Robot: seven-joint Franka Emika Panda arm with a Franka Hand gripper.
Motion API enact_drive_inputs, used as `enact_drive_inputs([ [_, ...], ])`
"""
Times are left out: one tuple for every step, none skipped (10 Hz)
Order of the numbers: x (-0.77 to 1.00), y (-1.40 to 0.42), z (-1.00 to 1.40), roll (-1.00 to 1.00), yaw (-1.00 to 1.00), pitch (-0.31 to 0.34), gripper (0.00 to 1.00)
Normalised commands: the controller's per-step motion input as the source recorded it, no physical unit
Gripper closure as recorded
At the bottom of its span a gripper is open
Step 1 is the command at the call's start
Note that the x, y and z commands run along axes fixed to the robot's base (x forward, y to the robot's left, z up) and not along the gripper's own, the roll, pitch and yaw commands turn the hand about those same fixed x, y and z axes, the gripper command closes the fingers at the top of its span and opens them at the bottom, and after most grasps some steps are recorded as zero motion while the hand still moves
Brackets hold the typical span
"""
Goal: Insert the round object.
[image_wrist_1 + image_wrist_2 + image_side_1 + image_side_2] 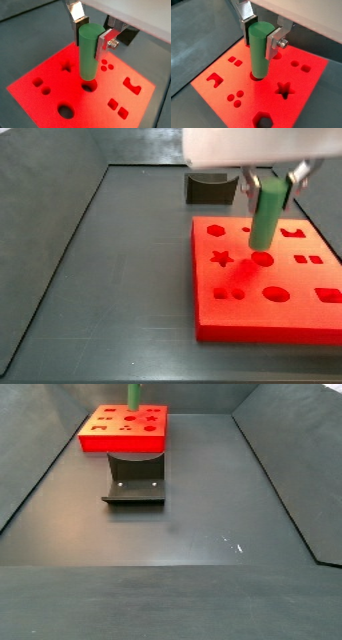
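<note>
My gripper (pixel 91 37) is shut on the round object, a green cylinder peg (pixel 88 52), near its upper end and holds it upright. This shows in both wrist views, with the gripper (pixel 261 39) and the peg (pixel 258 52). The peg's lower end hangs just over a round hole (pixel 88 88) near the middle of the red board (pixel 40 72). In a wrist view the tip meets the hole's rim (pixel 252 76). In a side view the gripper (pixel 271 180) holds the peg (pixel 267 216) over the hole (pixel 263 259). In a side view only the peg (pixel 134 393) shows above the board (pixel 124 441).
The red board (pixel 254 318) has other cut-outs: a star (pixel 222 257), a larger round hole (pixel 275 294), squares and small dots. The dark fixture (pixel 135 481) stands on the floor next to the board and shows behind it in a side view (pixel 207 188). Dark sloped walls (pixel 287 464) bound the floor.
</note>
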Motion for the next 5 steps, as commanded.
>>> enact_drive_inputs([
  [0.8,0.0,-0.12,0.11,0.0,0.329,1.0],
  [0.79,0.0,-0.13,0.12,-0.01,0.324,1.0],
  [0.78,-0.14,-0.06,0.15,-0.03,0.261,1.0],
  [0.21,-0.2,-0.02,0.15,-0.11,0.204,1.0],
  [0.13,-0.24,-0.06,0.08,-0.07,0.14,1.0],
])
